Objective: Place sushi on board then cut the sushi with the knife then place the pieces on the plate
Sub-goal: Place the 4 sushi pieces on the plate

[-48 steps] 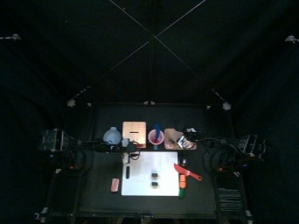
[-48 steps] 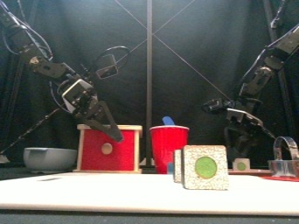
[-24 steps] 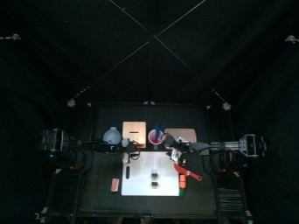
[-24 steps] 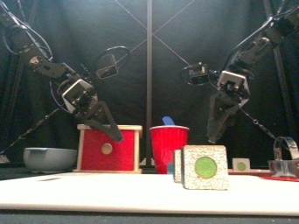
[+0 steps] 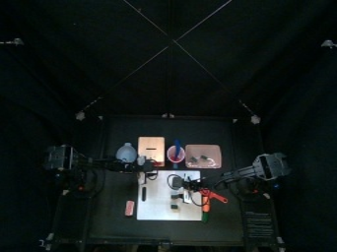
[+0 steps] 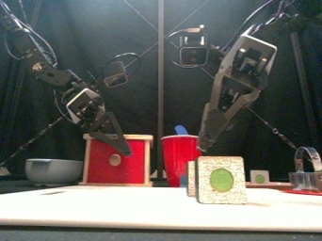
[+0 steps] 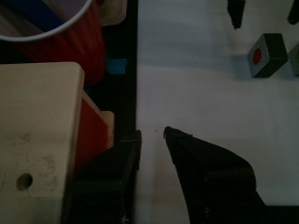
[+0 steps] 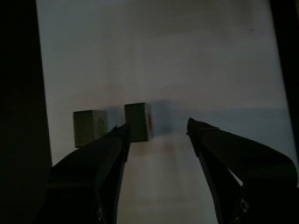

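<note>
Robot lab booth: black curtains round sm. black table, 2 arms, toy sushi.

The white board is mostly bare past the two sushi pieces, so the right tool has room there. The wooden box and red cup stand close beside the left tool.

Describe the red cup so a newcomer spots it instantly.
Behind the white rectangular cutting board, a row of things lines the back of the black table. The round red cup stands between the pale wooden box with a red drawer front and the flat pink tray. It stands tall, with a blue toy knife poking out.
</note>
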Robot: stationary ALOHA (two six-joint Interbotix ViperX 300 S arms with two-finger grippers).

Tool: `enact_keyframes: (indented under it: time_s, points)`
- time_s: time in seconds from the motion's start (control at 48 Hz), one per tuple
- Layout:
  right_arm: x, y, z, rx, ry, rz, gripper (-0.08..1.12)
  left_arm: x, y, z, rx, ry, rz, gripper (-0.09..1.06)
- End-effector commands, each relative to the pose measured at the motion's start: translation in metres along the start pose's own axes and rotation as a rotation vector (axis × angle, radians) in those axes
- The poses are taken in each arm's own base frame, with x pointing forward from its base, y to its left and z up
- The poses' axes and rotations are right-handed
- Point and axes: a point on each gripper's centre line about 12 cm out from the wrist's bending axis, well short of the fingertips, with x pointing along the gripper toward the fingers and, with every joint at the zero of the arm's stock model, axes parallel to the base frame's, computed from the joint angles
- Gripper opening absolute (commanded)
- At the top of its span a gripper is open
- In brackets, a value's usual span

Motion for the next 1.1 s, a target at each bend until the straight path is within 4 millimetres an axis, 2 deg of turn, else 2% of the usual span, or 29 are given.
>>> enact_keyframes:
  time_s: [0.021,0.5,0.604,0.708,0.896,0.979,1.104]
  points:
    - [-0.003,0.007,0.013,0.01,-0.048,0.026,0.87,0.0,0.001,0.007,0.001,-0.023,0.004,0.7]
    - [0.028,0.015,0.006,-0.009,0.005,0.023,0.87,0.0,0.002,0.005,-0.001,-0.015,0.005,0.7]
    - [0.033,0.016,0.003,-0.012,0.017,0.021,0.83,0.0,0.002,0.005,-0.002,-0.015,0.005,0.7]
    - [0.037,0.015,0.001,-0.011,0.028,0.017,0.72,0.0,0.002,0.005,-0.002,-0.015,0.005,0.7]
    - [0.031,0.012,0.001,0.001,0.044,0.005,0.56,0.0,0.001,0.004,-0.002,-0.014,0.004,0.7]
    - [0.02,0.007,0.003,0.022,0.06,-0.01,0.56,0.0,0.001,0.004,0.0,-0.014,0.004,0.7]
    - [-0.002,-0.014,0.004,0.054,0.068,-0.053,0.56,0.0,0.002,0.004,-0.001,-0.013,0.005,0.7]
